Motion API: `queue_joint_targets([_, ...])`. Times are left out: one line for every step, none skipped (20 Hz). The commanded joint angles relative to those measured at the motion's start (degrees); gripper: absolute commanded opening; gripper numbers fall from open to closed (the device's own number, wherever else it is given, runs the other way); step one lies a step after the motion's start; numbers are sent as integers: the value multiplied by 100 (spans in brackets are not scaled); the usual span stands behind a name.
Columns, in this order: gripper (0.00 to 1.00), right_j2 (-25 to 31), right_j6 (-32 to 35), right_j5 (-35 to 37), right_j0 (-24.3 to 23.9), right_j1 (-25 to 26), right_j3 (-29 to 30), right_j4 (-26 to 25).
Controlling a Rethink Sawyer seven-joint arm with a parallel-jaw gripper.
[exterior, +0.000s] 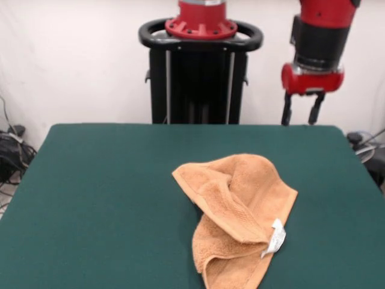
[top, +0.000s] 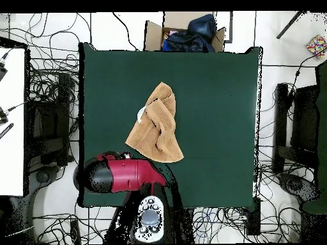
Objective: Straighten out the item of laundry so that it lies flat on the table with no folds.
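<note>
The light-orange towel lies crumpled on the green table, right of centre and toward the near edge. It is folded over itself, with a thick ridge running down its middle. Its white tag shows at the right side. In the overhead view the towel lies left of the table's middle, and its tag is at its left edge. My gripper hangs open and empty, raised above the table's far right edge and well away from the towel. In the overhead view the red arm covers the gripper.
The black pedestal stands behind the table's far edge. In the overhead view a cardboard box with dark cloth sits beyond the table's top edge. Cables lie on the floor around the table.
</note>
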Motion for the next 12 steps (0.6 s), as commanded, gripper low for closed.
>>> queue_joint_targets([100, 288, 613, -431, -305, 664, -505, -198])
queue_joint_targets([100, 266, 618, -503, -307, 675, -475, -239])
queue_joint_targets([100, 225, 610, -460, -297, 664, -496, -262])
queue_joint_targets([100, 199, 602, -444, -307, 662, -519, -278])
queue_joint_targets([100, 231, 562, -462, -376, 727, -573, -298])
queue_joint_targets([100, 277, 516, -402, -456, 764, -619, -296])
queue_joint_targets([100, 305, 424, -353, -543, 843, -770, -332])
queue_joint_targets([100, 347, 353, -251, -629, 854, -850, -333])
queue_joint_targets([100, 356, 258, -134, -695, 867, -979, -365])
queue_joint_targets([100, 378, 162, 61, -782, 848, -1110, -373])
queue_joint_targets([100, 388, 105, 156, -823, 839, -1197, -391])
queue_joint_targets([100, 400, 35, 297, -873, 829, -1320, -410])
